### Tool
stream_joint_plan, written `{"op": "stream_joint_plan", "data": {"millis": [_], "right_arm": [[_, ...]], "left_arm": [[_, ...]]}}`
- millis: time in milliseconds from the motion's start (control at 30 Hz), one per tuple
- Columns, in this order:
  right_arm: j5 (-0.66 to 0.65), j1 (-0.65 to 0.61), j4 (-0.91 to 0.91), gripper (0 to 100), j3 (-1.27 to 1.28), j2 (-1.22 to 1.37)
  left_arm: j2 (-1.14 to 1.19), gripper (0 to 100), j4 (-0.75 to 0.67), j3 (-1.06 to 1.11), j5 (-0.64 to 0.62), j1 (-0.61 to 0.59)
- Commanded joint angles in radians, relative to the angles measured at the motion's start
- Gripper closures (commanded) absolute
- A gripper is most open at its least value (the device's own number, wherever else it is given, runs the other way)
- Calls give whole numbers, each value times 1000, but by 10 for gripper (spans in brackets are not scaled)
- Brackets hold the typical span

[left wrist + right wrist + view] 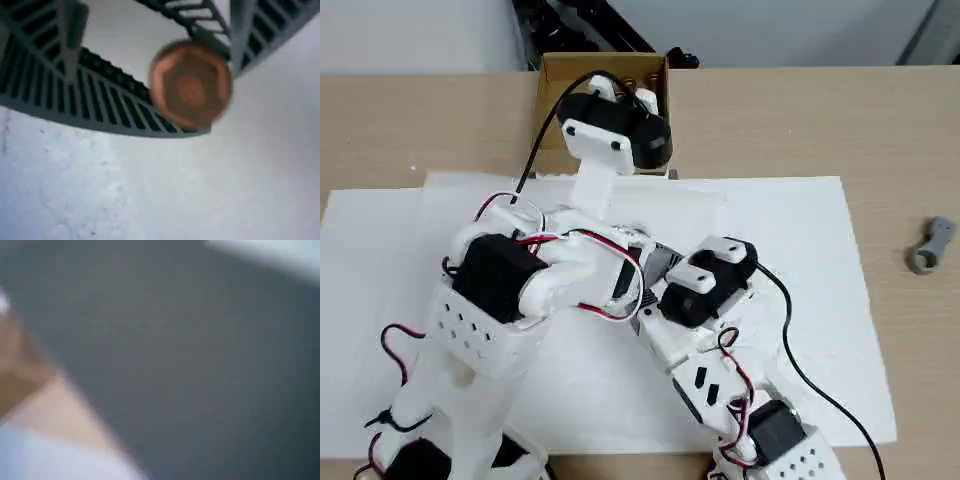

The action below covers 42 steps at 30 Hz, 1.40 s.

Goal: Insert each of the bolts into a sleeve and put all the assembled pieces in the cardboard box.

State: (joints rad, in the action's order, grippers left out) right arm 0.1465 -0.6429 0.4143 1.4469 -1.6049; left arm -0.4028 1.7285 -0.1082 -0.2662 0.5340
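Bolt (190,85) is my best name for the copper-coloured piece in the left wrist view. It faces the camera end-on, round with a hint of a hexagon in its face, and I cannot tell whether a sleeve is already on it. The left gripper (220,100) pinches it between dark ribbed fingers (100,100), one on each side, and it hangs above a white surface that looks like the paper sheet. I judge it to be metal, so stiff, small, fairly dense, in no way fragile, and smooth enough to twist or slide in a light pinch. A hold across the sides near the head, with the far end left free, would suit pushing it into a sleeve. If released on its side it would probably roll. The right wrist view gives a dark grey mass with a tan patch and a pale strip at the edges, too blurred to name, and I cannot tell the right gripper's state. In the high view the cardboard box (552,80) sits at the far edge of the paper sheet (800,240) on the bench (880,110). One arm (615,135) has its wrist camera over the box, and the other arm (705,285) rests low over the middle of the paper. I cannot say which side each is. A small grey part (932,245) lies on the bench, well apart from the paper.
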Motion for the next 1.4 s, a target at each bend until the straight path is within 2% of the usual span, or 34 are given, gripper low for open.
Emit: {"op": "stream_joint_plan", "data": {"millis": [0, 233, 367, 567, 633, 833, 1100, 1367], "right_arm": [[-6, 13, -15, 996, -86, 1], [-9, 54, -24, 996, -115, 44], [-11, 122, -1, 996, -233, 176], [-9, 137, 1, 996, -493, 463], [-9, 143, -33, 996, -562, 564], [-9, 208, -185, 996, -776, 858], [-5, 277, -197, 995, -1180, 1239], [-3, 305, -378, 995, -1471, 1606]], "left_arm": [[-28, 786, 23, -24, -5, -2], [-29, 791, 25, -174, -3, -25], [-20, 841, 18, -272, 2, -196], [-25, 959, -20, -274, 87, -486], [-26, 993, -17, -274, 121, -551], [-28, 994, -9, -272, 169, -698], [-28, 994, 23, -271, 170, -743], [-28, 994, 23, -271, 167, -738]]}}
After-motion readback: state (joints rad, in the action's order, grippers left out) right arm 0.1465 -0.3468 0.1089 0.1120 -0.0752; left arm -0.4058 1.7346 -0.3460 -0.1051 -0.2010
